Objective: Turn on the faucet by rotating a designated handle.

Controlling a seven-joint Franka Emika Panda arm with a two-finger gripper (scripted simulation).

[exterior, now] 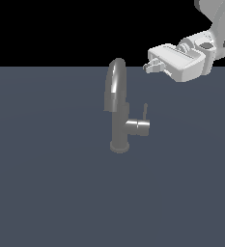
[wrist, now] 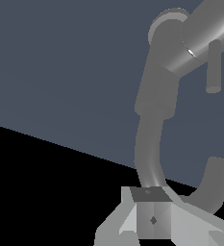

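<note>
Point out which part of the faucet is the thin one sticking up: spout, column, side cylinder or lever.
The handle: a slim rod standing up from the end of the faucet's stubby side cylinder. The arched spout and column are far thicker.

A flat slate-blue floor (exterior: 46, 193) meets a plain black backdrop (exterior: 46, 29).

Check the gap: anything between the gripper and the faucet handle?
Nothing. In the exterior view the gripper hangs above the handle, apart from it, with only bare background between. The faucet spout stands beside that line, not across it.
</note>
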